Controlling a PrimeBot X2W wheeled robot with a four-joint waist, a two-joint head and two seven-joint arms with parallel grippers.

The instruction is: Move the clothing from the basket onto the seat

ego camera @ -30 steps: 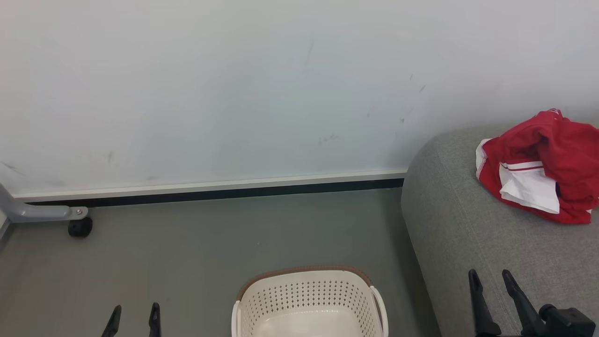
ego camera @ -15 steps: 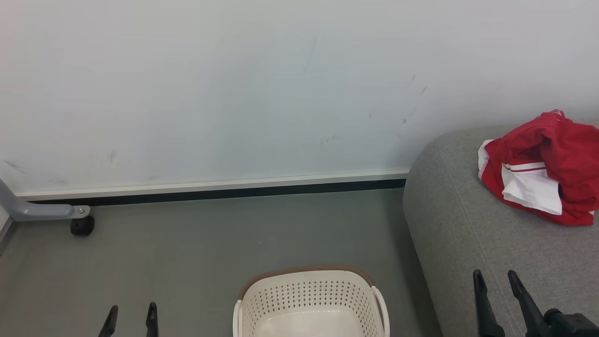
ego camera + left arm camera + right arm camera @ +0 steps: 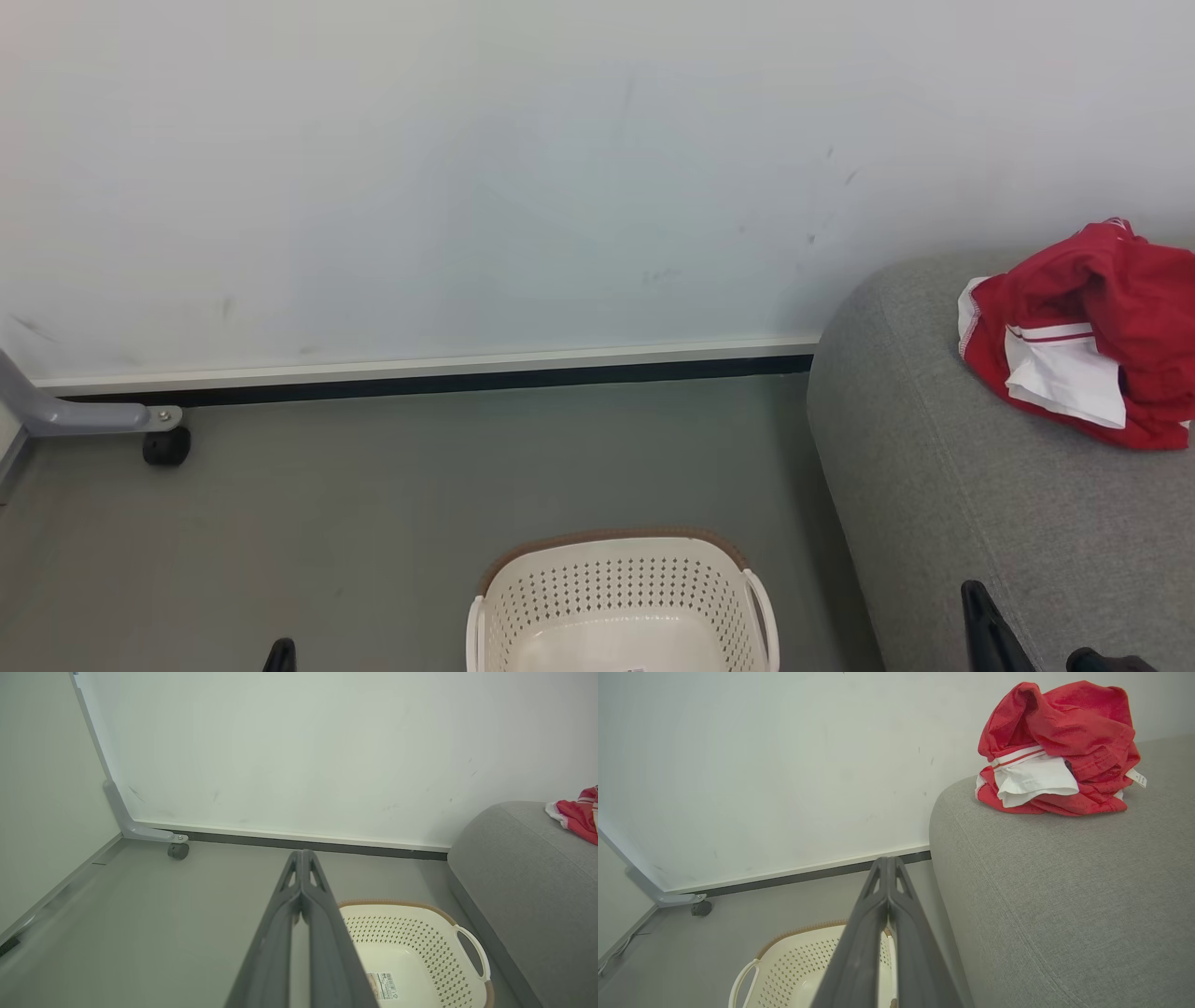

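Note:
The clothing (image 3: pixel 1088 341), a crumpled red heap with white panels, lies on the grey seat (image 3: pixel 934 485) at the right, near its rounded end. In the right wrist view the clothing (image 3: pixel 1057 746) sits on top of the seat (image 3: pixel 1064 886). The cream basket (image 3: pixel 616 583) with a brown rim stands on the floor at bottom centre. Its inside (image 3: pixel 397 961) holds only a label. My left gripper (image 3: pixel 301 855) is shut on nothing, left of the basket. My right gripper (image 3: pixel 887 861) is also shut on nothing, over the seat's near edge; its dark tip (image 3: pixel 976 602) shows low at the right.
A white wall with a dark baseboard (image 3: pixel 448 381) runs behind the grey floor. A grey frame leg with a black caster (image 3: pixel 166 446) stands at the far left. Open floor lies between the caster and the basket.
Both grippers have gone from open to shut and sunk toward the bottom edge of the head view. The clothing and basket have stayed put.

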